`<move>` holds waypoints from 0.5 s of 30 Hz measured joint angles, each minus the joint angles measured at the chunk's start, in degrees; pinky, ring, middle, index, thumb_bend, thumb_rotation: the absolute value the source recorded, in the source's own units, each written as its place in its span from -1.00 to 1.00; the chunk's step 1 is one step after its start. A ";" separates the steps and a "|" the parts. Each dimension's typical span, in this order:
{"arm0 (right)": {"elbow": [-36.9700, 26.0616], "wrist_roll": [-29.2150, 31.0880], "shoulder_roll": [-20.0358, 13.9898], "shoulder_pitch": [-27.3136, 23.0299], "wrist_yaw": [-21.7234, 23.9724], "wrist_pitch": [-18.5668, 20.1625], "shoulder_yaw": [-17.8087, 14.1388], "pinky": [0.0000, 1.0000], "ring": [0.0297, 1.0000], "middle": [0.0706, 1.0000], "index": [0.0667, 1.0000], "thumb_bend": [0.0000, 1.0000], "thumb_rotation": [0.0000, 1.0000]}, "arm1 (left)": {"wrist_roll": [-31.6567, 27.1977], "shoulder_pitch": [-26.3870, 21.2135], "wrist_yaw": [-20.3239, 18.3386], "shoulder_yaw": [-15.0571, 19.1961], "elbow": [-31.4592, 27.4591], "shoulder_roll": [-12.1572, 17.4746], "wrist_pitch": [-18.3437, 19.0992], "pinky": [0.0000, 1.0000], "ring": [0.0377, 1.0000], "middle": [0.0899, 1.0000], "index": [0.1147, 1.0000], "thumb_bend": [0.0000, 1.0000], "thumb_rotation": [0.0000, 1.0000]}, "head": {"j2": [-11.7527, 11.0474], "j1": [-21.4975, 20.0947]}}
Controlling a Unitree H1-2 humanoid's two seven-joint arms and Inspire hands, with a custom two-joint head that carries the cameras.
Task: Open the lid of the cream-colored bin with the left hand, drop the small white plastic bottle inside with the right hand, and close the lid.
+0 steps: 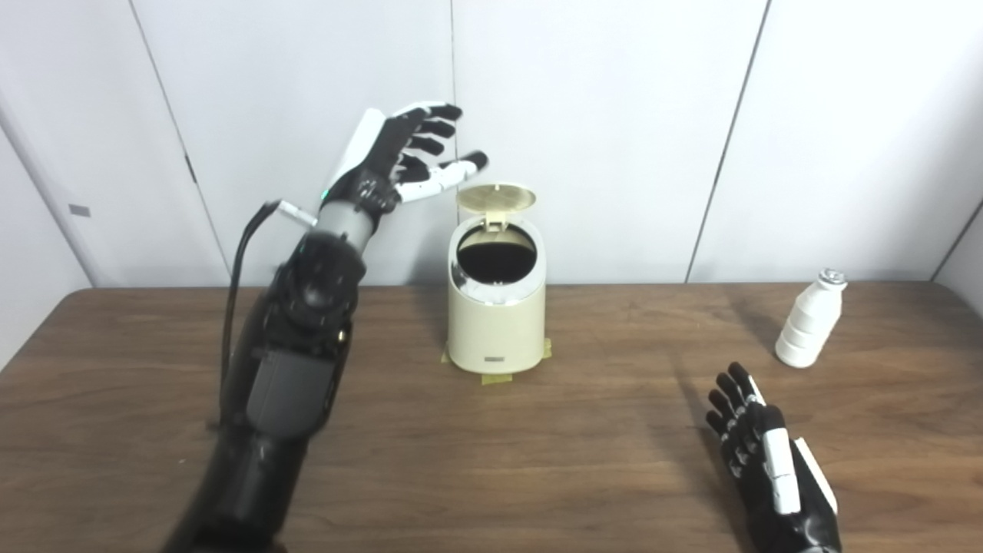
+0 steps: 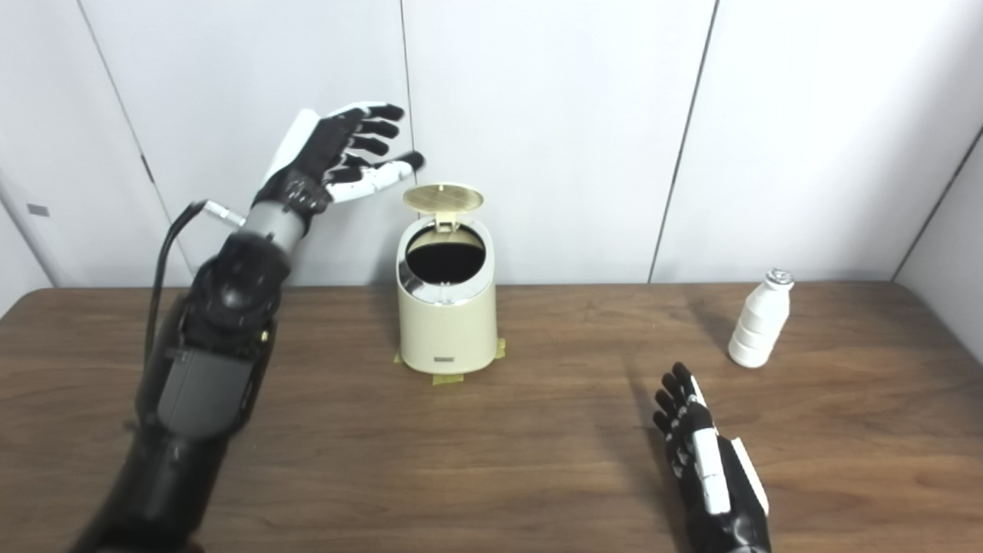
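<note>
The cream-colored bin (image 1: 497, 322) stands at the back middle of the wooden table (image 1: 584, 461). Its lid (image 1: 496, 197) stands upright and the dark opening (image 1: 496, 261) shows. My left hand (image 1: 399, 165) is open and raised in the air, just left of and above the lid, not touching it. The small white plastic bottle (image 1: 810, 321) stands upright at the right of the table. My right hand (image 1: 756, 442) is open and empty, low over the table, in front of and left of the bottle.
Yellow tape tabs (image 1: 495, 378) stick out under the bin's base. A white panelled wall (image 1: 614, 115) rises right behind the table's back edge. My left forearm (image 1: 296, 361) crosses the table's left side.
</note>
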 measured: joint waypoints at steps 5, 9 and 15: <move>0.19 -1.33 -0.10 -0.03 -0.11 -2.58 -0.37 0.87 0.91 0.95 0.99 0.36 0.58 | -3.04 8.86 1.68 1.67 -4.50 -1.57 0.08 0.46 0.56 0.60 0.74 0.10 -0.08 | -0.09 -0.18; -0.44 -3.41 -0.50 -0.15 -0.29 -2.59 -0.29 0.82 0.90 0.93 0.99 0.29 0.59 | -4.50 13.80 2.13 2.81 -9.98 -1.35 0.44 0.48 0.58 0.64 0.76 0.06 0.03 | -0.26 -0.26; -5.67 -7.18 -0.57 -0.74 -2.61 -1.24 -0.36 0.72 0.83 0.88 0.95 0.27 0.37 | -10.35 21.10 2.16 5.35 -14.85 -2.14 0.54 0.57 0.65 0.71 0.86 0.00 0.21 | 0.00 -0.26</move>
